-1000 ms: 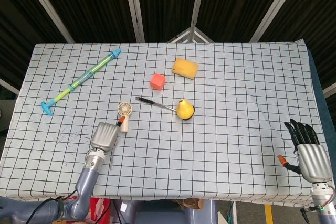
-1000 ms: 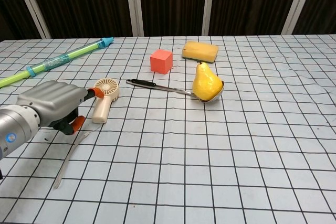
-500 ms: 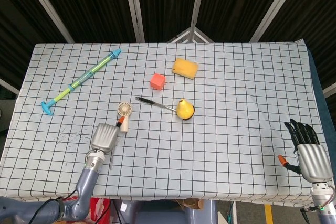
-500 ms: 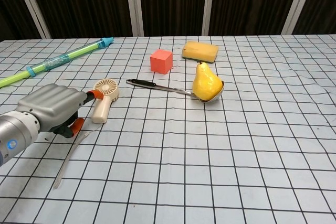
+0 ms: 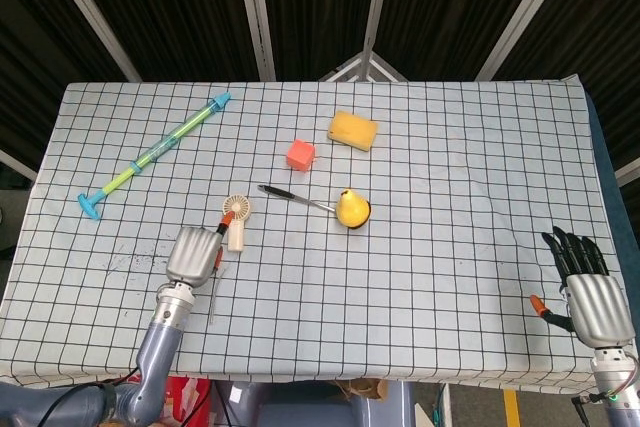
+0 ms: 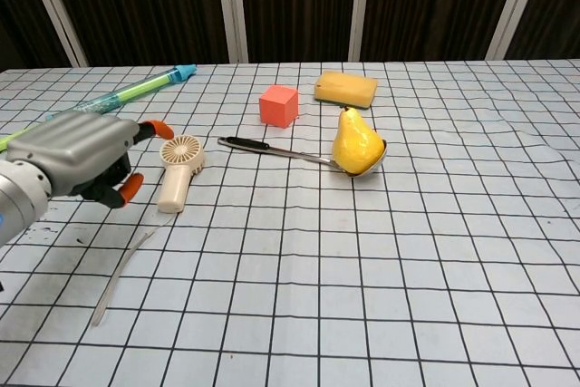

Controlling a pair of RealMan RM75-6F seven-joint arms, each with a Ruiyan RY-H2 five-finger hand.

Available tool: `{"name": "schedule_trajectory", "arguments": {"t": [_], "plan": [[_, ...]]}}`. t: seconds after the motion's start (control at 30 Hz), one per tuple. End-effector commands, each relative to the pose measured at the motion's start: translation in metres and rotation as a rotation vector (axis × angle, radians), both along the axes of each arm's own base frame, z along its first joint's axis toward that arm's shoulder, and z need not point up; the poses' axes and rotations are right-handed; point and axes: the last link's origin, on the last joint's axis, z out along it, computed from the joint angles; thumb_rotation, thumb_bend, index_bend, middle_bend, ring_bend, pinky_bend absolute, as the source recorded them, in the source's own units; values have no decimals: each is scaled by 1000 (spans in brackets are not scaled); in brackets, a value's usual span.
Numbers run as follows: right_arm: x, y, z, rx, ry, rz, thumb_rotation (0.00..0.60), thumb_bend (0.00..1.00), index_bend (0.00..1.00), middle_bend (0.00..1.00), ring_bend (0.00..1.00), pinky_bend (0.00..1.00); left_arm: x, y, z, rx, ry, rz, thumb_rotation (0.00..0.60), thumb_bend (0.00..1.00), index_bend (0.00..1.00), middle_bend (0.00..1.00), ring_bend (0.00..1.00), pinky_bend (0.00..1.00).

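My left hand (image 5: 193,252) hovers over the checked tablecloth (image 5: 450,167) at the front left, back upward, holding nothing. In the chest view the left hand (image 6: 77,156) has one orange fingertip close to the round head of a small cream hand-held fan (image 6: 178,169) without gripping it. The fan (image 5: 237,219) lies flat just right of the hand. A thin pale strip (image 6: 122,269) lies on the cloth below the hand. My right hand (image 5: 585,282) sits at the front right edge, fingers straight and apart, empty; the chest view does not show it.
A yellow pear (image 5: 350,209) rests in the bowl of a black-handled ladle (image 5: 290,195) mid-table. Behind them are a red cube (image 5: 301,155) and a yellow sponge (image 5: 353,130). A long green and blue tube (image 5: 155,154) lies diagonally at the far left.
My left hand has moved slightly forward, away from the fan's handle and the pale strip. The right hand and all objects are unmoved.
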Motion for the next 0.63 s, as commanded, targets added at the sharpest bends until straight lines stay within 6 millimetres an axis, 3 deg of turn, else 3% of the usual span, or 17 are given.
{"name": "schedule_trajectory", "arguments": {"t": [0.03,0.1,0.23,0.33,0.4,0.63], "plan": [[0,0,0,0,0,0,600,280,63,0,0,0,-3,-6,25,50,-53,-12,600,576,117,759,527,599],[0,0,0,0,1,0,600,280,63,0,0,0,-8,-13,38,65,-72,-11,600,481,67,636,425,490],[0,0,0,-2,5,2,600,279,63,0,0,0,-35,-39,68,77,-82,15,600,280,0,260,118,128],[0,0,-1,-4,9,2,600,280,63,0,0,0,-58,-58,89,90,-60,26,600,152,0,50,1,0],[1,0,-1,-5,11,2,600,279,63,0,0,0,-71,-70,101,110,-43,20,600,114,0,5,0,0],[2,1,-1,-10,15,3,600,280,63,0,0,0,-107,-107,131,149,-3,38,600,91,0,0,0,0]]}}
